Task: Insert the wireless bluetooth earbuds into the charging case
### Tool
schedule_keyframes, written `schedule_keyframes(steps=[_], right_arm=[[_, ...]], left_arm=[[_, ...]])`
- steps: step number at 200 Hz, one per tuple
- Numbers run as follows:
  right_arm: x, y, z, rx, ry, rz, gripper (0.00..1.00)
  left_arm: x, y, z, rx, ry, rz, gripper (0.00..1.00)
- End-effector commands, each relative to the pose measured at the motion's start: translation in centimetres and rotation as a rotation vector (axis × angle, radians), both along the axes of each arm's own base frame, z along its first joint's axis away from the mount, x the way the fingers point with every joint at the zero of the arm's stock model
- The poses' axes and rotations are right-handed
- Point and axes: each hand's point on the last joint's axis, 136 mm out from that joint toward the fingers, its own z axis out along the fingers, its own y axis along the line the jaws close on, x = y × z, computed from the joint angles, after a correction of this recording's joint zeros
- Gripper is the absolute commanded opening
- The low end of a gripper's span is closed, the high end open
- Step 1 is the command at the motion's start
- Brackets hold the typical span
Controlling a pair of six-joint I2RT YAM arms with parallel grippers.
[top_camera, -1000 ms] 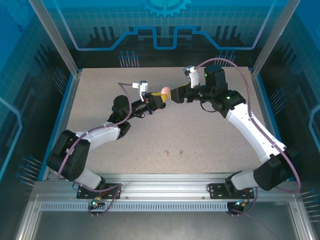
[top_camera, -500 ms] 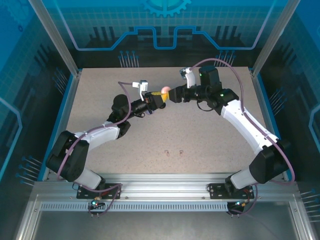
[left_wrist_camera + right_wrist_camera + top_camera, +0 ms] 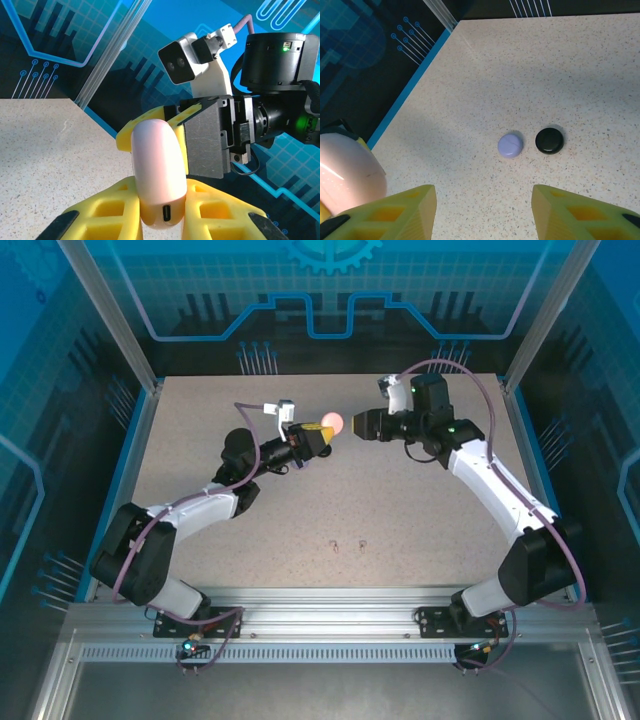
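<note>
Speckled worktop (image 3: 400, 500) below. My left hand (image 3: 318, 432) clamps pink charging case (image 3: 156, 165) aloft; my right hand (image 3: 362, 424) spread wide, empty, just off it. Two earbuds (image 3: 333, 542) lie near front edge. Step, I judge: opening case; next needs lid grip.

- Left arm (image 3: 190, 510), right arm (image 3: 500, 490): white shells, black joints, bases bolted on the aluminium rail (image 3: 330, 600).
- Mauve cable (image 3: 437, 362) on each arm, beyond the rail.
- Fingers (image 3: 220, 220): yellow, lattice-cut.
- Right wrist: white camera (image 3: 182, 62), green light (image 3: 300, 122).

right pincer (image 3: 358, 425) now off pink case (image 3: 331, 423)
</note>
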Motion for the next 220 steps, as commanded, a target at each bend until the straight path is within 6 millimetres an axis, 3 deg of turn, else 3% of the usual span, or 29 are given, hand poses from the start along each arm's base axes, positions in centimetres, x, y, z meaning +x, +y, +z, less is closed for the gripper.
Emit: schedule_keyframes(steps=[1,38,94,163,220], right_arm=[[-0.9,-0.5,1.7,0.059,-0.026,0.017,0.54],[-3.3,1.9,4.6,0.13,-0.069,0.162,0.59],[-3.4,4.6,4.7,0.084,-0.075,0.205,0.6],[-0.8,3.0,1.4,0.045,-0.014,0.099,0.55],[0.1,2.2,1.5,0.074,-0.003,0.054,0.52]], left_arm=[[-0.9,0.0,2.9,-0.037,-0.071,-0.027,0.0],[-0.8,-0.1,2.8,-0.038,-0.069,-0.028,0.0],[-0.7,-0.1,3.0,-0.039,-0.072,-0.029,0.0],[-0.9,-0.1,3.4,-0.044,-0.079,-0.035,0.0],[-1.0,-0.2,3.4,-0.044,-0.078,-0.041,0.0]])
